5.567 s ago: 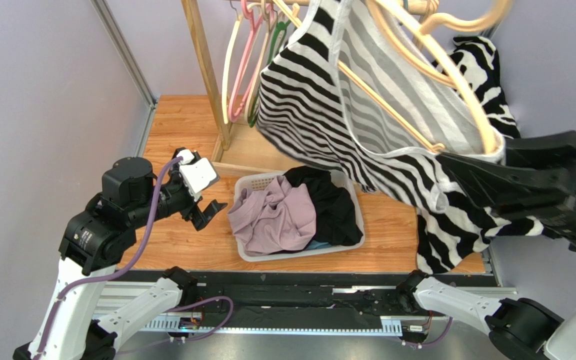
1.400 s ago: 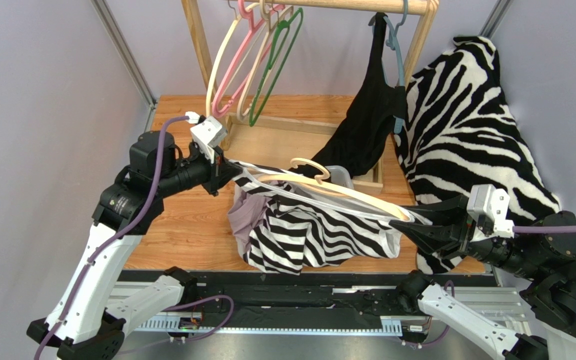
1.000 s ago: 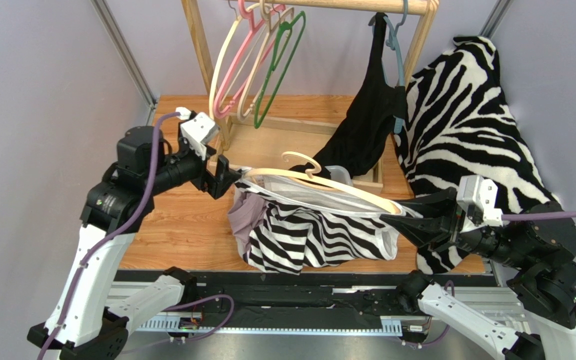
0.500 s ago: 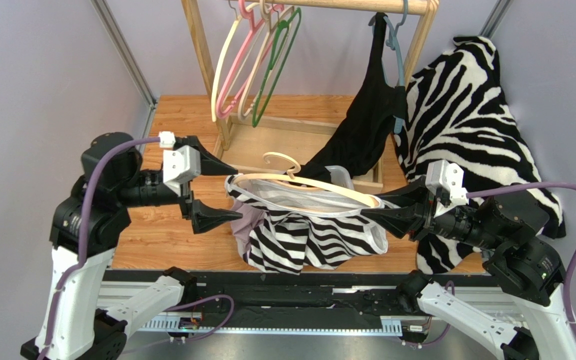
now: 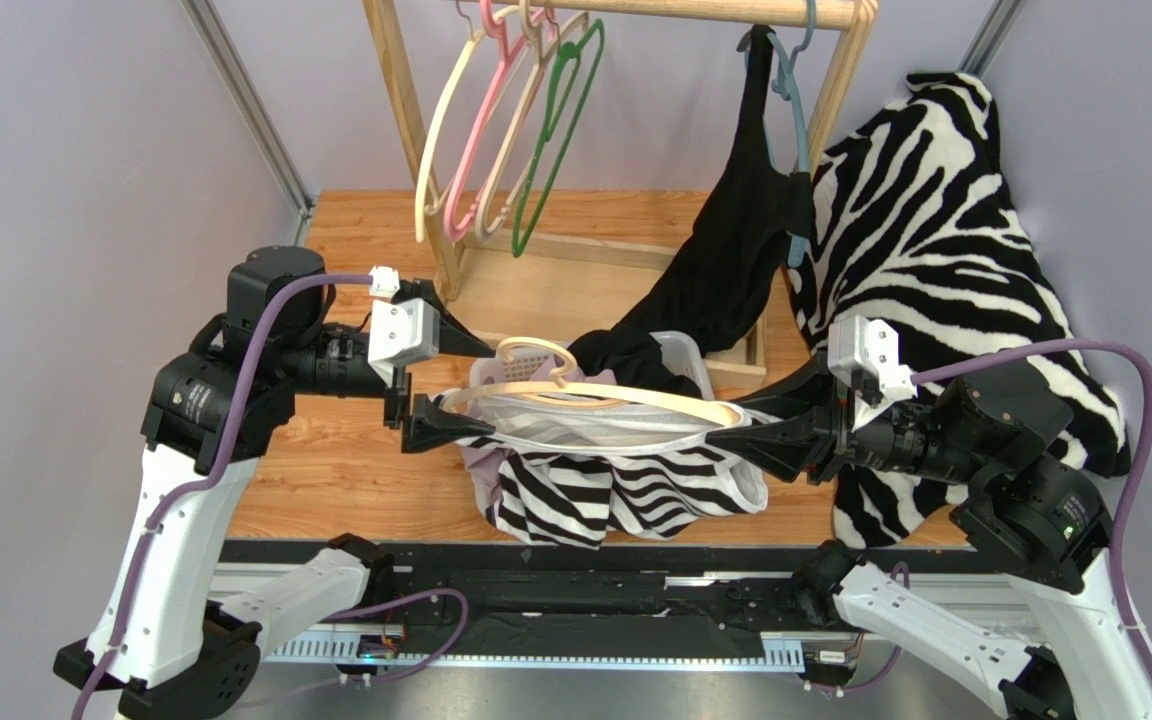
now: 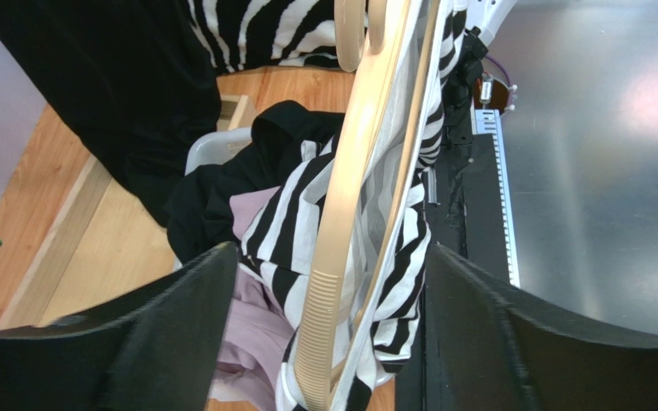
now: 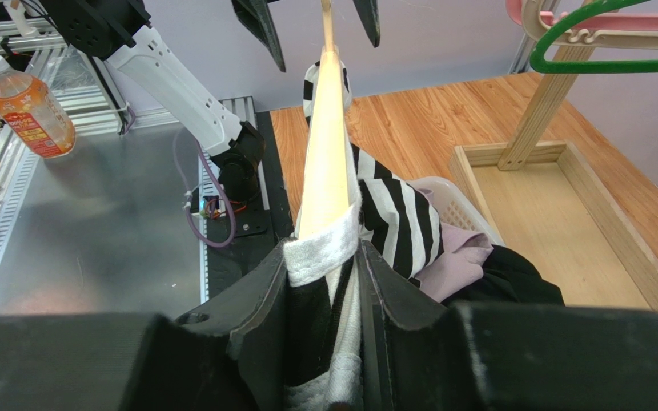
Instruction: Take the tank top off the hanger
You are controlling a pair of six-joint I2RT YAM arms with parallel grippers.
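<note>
Nearest the arms, the right jaws are pinched onto the tank top (image 5: 612, 488) where its white ribbed edging wraps one end of the hanger (image 5: 597, 396). The cloth bunches up there, and the hanger's tip is also inside that pinch. The top is a soft zebra-striped knit, on the hanger, with its body sagging into the white plastic basket (image 5: 680, 348) and covering most of it. The hanger is a smooth cream curved bar with ridged grip marks near one end, lying about level above the basket. The left jaws are spread wide, one either side of the hanger's other end, apart from it in the wrist view. Under the stripes a crumpled lilac garment (image 6: 255, 334) and a black one (image 5: 620, 357) peek out, mostly buried. Further back on the wooden surface (image 5: 372, 240) stands a timber rack (image 5: 402, 120), top cropped, with cream, pink and green hangers (image 5: 515, 30), a black top (image 5: 748, 195), and a big zebra-print cloth (image 5: 943, 225) partly hidden behind the right arm.
</note>
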